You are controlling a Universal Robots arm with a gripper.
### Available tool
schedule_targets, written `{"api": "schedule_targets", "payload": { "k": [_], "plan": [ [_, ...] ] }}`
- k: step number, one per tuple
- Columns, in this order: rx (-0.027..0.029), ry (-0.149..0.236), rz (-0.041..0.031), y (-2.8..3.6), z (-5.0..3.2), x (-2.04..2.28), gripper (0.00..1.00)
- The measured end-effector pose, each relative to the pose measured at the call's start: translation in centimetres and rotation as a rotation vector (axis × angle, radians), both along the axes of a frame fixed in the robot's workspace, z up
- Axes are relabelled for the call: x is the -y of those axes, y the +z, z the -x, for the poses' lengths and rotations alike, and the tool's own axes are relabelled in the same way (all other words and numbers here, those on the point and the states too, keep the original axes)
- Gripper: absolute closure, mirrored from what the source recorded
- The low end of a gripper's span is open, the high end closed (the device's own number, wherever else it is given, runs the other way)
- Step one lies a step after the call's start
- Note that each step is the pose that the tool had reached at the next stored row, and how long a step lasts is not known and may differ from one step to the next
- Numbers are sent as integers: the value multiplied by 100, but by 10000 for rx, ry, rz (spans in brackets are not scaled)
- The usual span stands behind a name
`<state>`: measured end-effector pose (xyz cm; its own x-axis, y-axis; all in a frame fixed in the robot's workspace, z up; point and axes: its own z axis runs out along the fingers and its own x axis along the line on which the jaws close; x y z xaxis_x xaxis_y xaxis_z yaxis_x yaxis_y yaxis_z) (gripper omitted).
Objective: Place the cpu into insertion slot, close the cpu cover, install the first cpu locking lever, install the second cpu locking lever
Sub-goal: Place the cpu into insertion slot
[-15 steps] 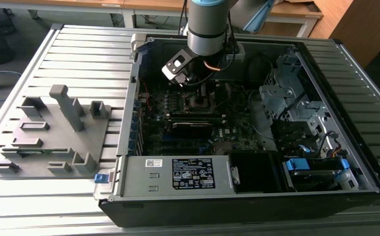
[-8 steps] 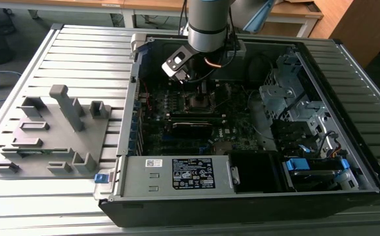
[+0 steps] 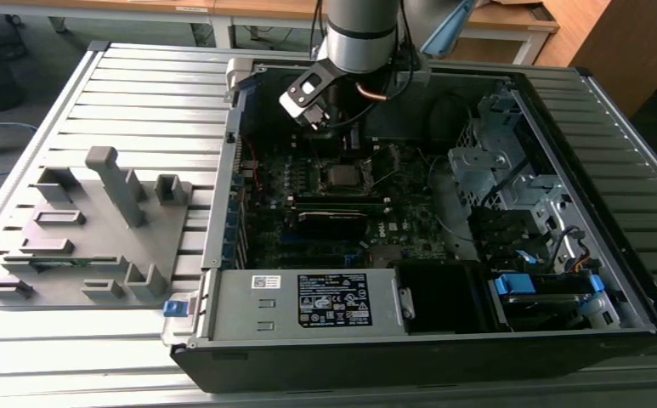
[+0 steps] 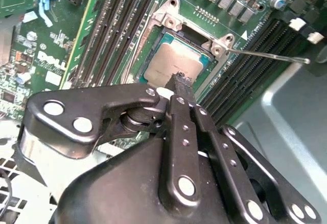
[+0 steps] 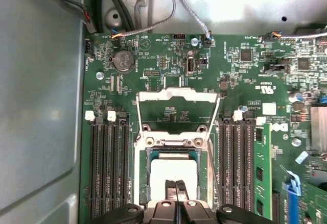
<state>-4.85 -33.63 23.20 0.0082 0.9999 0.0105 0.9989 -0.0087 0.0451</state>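
Note:
The cpu (image 5: pixel 173 172) (image 4: pixel 171 63), a flat square chip with a dull silver top, lies inside the insertion slot (image 5: pixel 142 183) (image 3: pixel 340 176) on the green motherboard. The cpu cover (image 5: pixel 176 96), a thin silvery frame, is swung open and lies back beyond the slot. A thin wire locking lever (image 4: pixel 271 55) sticks out sideways from the slot's corner. My gripper (image 5: pixel 176 191) (image 4: pixel 181 83) (image 3: pixel 325 127) hangs just above the near edge of the cpu. Its two black fingers are pressed together with nothing between them.
Black memory slots (image 5: pixel 108 168) flank the socket on both sides, with a green stick (image 5: pixel 261 173) in one. Cables (image 5: pixel 153 9) run along the case wall. Outside the open case (image 3: pixel 600 85), a grey fixture plate (image 3: pixel 90 229) lies at the exterior view's left.

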Motion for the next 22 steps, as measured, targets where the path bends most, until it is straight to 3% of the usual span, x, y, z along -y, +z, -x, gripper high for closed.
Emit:
{"api": "schedule_targets", "payload": {
  "k": [2, 16, 18, 22],
  "plan": [
    [0, 0, 0, 29, 0, 0, 89],
    [1, 0, -2, 39, -12, 0, 89],
    [0, 0, 0, 121, -12, 0, 89],
    [0, 0, -1, 124, -12, 0, 89]
  ]
}}
